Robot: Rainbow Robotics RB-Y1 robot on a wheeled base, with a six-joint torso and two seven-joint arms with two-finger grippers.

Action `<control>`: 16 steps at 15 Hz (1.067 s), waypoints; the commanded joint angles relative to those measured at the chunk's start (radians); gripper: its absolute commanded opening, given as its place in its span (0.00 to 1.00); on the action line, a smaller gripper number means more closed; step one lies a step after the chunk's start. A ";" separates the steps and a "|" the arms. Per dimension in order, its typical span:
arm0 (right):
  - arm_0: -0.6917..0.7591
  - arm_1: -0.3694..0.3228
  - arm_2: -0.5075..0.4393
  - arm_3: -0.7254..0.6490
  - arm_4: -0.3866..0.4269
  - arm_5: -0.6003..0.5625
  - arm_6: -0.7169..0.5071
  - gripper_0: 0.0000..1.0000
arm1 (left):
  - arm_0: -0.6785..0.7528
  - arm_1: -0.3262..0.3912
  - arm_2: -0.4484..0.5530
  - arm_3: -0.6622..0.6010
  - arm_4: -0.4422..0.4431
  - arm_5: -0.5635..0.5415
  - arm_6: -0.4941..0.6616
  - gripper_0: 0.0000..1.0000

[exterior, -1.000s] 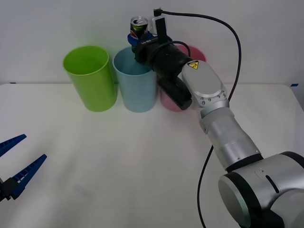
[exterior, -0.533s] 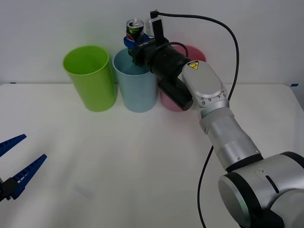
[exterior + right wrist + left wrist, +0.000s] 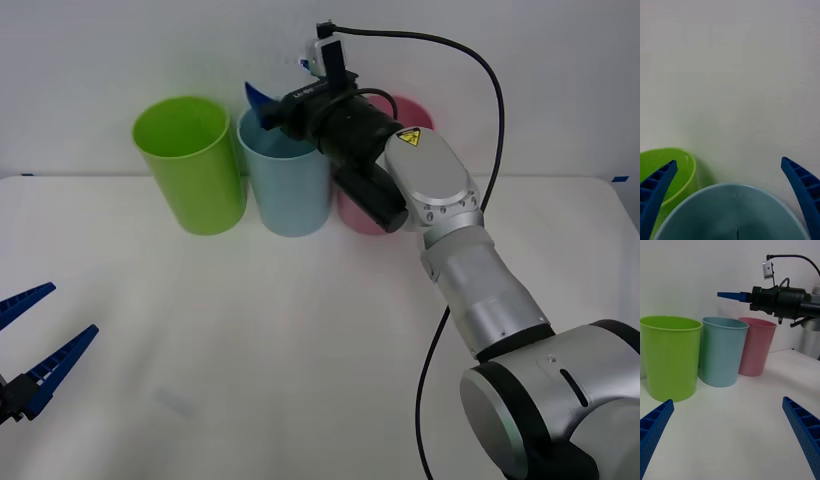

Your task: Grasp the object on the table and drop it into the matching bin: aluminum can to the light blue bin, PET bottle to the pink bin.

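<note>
The right tool [image 3: 262, 103] hangs above the mouth of the light blue bin [image 3: 288, 180], and its blue fingers are spread wide with nothing between them. The can itself cannot be seen; the inside of this bin is not visible deep enough to tell where it lies.

In the front view one blue finger points out over the bin's rim. The right wrist view looks down between both fingers [image 3: 655, 191] at the bin's opening [image 3: 733, 213], with the lime green bin [image 3: 677, 165] just beside it. The left wrist view gives the side: three bins stand in a row near the far edge of the white worktop [image 3: 300, 350], the pink bin [image 3: 756, 347] touching the light blue one.

The left tool [image 3: 35, 350] waits raised near the front left corner of the worktop, released and holding nothing.
</note>
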 commanded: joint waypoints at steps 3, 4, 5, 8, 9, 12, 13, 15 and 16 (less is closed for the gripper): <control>0.129 0.000 0.046 -0.159 0.011 -0.022 0.005 1.00 | 0.000 0.000 0.000 0.000 0.000 0.000 0.000 1.00; 0.163 0.000 0.067 -0.197 0.011 -0.022 0.001 1.00 | 0.000 0.000 0.000 0.000 0.000 0.000 0.000 1.00; 0.195 0.000 0.086 -0.237 0.011 -0.022 0.001 1.00 | 0.000 0.000 0.000 0.000 0.000 0.000 0.000 1.00; 0.322 0.000 0.161 -0.380 0.009 -0.028 -0.010 1.00 | 0.000 0.000 0.000 0.000 0.000 0.000 0.000 1.00; 0.364 0.000 0.187 -0.431 0.008 -0.032 -0.013 1.00 | 0.000 0.000 0.000 0.000 0.000 0.000 0.000 1.00; 0.486 0.000 0.257 -0.572 -0.014 -0.035 -0.018 1.00 | 0.000 0.000 0.000 0.000 0.000 0.000 0.000 1.00; 0.526 0.000 0.279 -0.621 -0.024 -0.035 -0.016 1.00 | 0.000 0.000 0.000 0.000 0.000 0.000 0.000 1.00; 0.597 -0.027 0.310 -0.707 -0.054 -0.037 -0.014 1.00 | 0.000 0.000 0.000 0.000 0.000 0.000 0.000 1.00; 0.629 -0.057 0.319 -0.742 -0.067 -0.042 -0.011 1.00 | 0.000 0.000 0.000 0.000 0.000 0.000 0.000 1.00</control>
